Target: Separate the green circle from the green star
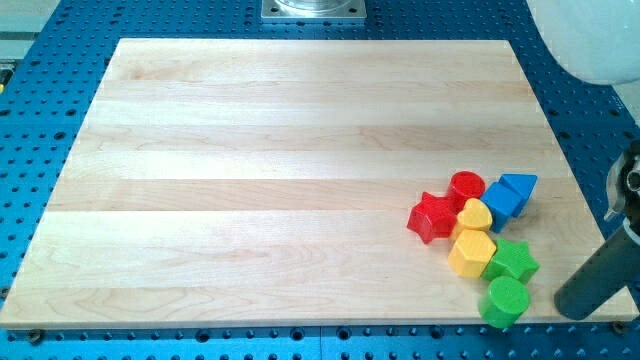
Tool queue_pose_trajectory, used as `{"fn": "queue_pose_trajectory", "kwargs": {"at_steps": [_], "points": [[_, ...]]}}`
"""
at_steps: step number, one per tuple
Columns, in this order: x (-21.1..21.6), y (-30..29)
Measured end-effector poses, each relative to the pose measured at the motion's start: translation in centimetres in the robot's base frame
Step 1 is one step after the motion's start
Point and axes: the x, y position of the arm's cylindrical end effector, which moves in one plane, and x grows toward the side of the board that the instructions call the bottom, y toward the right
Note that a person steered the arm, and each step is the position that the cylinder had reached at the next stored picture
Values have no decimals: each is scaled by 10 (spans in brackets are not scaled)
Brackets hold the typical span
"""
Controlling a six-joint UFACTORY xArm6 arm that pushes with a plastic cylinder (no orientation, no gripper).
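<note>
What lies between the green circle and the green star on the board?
Nothing: in the camera view the green circle sits directly below the green star, apparently touching. My tip is to the circle's right.

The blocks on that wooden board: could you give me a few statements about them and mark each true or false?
1. The green circle lies nearest the view's bottom edge. True.
2. The green star sits at the view's top left. False: it sits just above the green circle, at the lower right.
3. All blocks huddle in one cluster. True.
4. My tip rests between the two green blocks. False: the rod stands to their right, and its very end is not clearly visible.
</note>
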Motion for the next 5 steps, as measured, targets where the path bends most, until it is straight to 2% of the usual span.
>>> {"fn": "queue_pose_trajectory", "kwargs": {"at_steps": [3, 4, 5], "points": [[0, -108], [-21, -142], [-62, -174]]}}
